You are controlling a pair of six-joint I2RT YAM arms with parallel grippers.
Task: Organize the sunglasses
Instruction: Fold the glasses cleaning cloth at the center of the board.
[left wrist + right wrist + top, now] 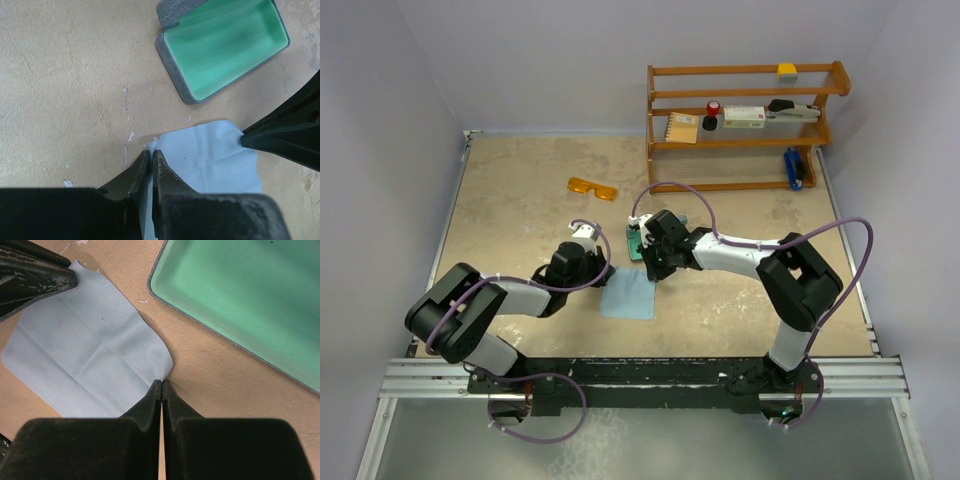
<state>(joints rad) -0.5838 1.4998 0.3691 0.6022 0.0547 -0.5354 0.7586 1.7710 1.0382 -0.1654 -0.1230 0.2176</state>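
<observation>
Midway across the worktop [520, 210], left pincer [151, 156] and right pincer [162, 386] each nip a corner of the cloth [85, 345], probably to lift it taut; the sunglasses [593, 187] lie untouched nearer the far edge.

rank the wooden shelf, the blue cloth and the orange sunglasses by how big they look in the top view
1. wooden shelf, by far the largest
2. blue cloth
3. orange sunglasses, clearly smaller than the cloth
</observation>
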